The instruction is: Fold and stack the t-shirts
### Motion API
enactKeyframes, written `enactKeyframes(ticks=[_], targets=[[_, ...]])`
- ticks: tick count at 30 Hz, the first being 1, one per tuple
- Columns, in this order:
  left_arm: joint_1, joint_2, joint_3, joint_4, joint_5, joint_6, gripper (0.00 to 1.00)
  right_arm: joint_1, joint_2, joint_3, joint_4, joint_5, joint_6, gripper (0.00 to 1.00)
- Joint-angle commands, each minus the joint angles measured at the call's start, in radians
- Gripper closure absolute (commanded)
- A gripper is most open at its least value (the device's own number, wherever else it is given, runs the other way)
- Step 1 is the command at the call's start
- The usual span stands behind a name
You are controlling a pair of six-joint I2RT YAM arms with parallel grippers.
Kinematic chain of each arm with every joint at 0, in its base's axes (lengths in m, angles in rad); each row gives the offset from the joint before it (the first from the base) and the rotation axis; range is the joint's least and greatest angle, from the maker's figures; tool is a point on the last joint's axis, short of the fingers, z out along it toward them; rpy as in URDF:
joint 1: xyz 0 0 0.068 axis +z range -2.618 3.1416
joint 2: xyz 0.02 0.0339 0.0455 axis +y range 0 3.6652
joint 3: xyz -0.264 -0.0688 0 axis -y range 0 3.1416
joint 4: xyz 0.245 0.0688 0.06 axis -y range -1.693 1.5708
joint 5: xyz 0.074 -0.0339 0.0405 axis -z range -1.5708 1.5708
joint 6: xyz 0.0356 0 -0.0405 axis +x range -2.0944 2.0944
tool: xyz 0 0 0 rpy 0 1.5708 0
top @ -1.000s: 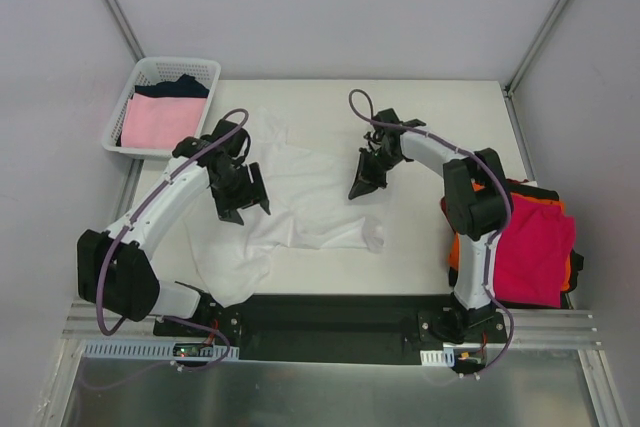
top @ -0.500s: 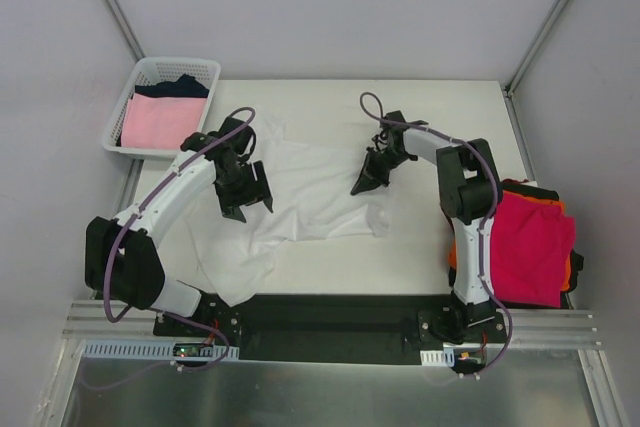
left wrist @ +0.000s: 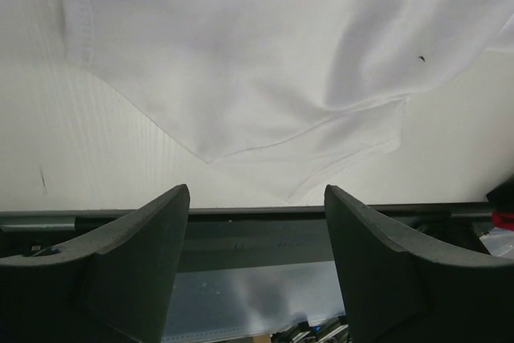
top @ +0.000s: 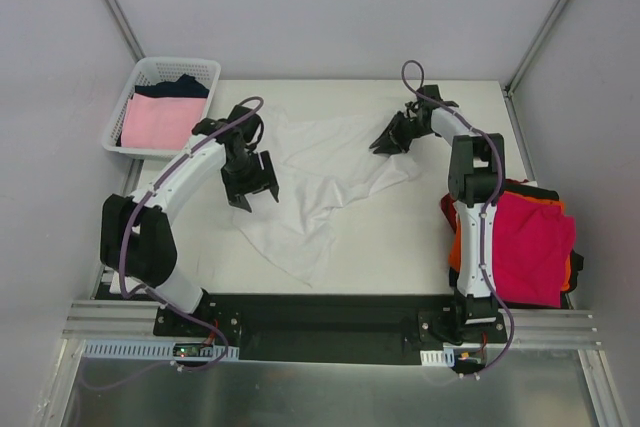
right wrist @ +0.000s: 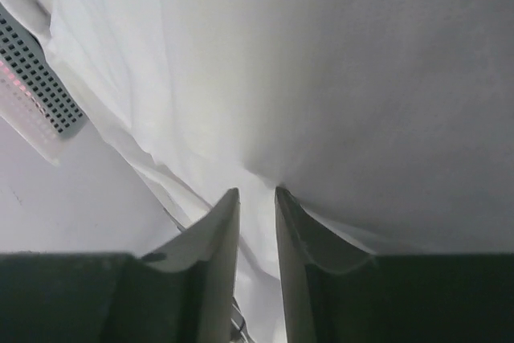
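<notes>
Both arms have swung toward the far side, and the right gripper (top: pixel 388 142) has dragged a corner of the white t-shirt (top: pixel 320 182) toward the far right, pulling its near left part up onto the table (top: pixel 410 237).

The shirt lies loose and creased in the middle of the table. Its longest line runs aslant from a near tip left of centre to the far right corner. I cannot make out the collar, so which way it faces is unclear.

The left gripper (top: pixel 250 185) hovers over the shirt's left edge, jaws wide, holding nothing. The right jaws stand a sliver apart with cloth puckered at their tips. Whether they still pinch it, I cannot tell.

The step looks like spreading the shirt flat. Doing it well means taking opposite corners, drawing them apart evenly and squaring the shirt before any fold.
</notes>
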State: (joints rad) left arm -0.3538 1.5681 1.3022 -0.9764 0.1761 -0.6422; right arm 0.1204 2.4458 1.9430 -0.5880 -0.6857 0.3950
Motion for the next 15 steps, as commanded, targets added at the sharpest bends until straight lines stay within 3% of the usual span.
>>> enactKeyframes(ticks=[1,7,15], targets=[[-0.008,0.033,0.080,-0.022,0.016,0.027,0.31,0.012,-0.020,0.002,0.105,-0.061,0.036,0.67],[-0.030,0.110,0.178,-0.012,0.010,0.059,0.28,0.013,-0.097,-0.038,0.091,-0.114,0.024,0.64],[-0.145,0.194,0.155,0.091,0.103,0.156,0.22,-0.057,-0.390,-0.243,0.056,-0.037,-0.044,0.62]])
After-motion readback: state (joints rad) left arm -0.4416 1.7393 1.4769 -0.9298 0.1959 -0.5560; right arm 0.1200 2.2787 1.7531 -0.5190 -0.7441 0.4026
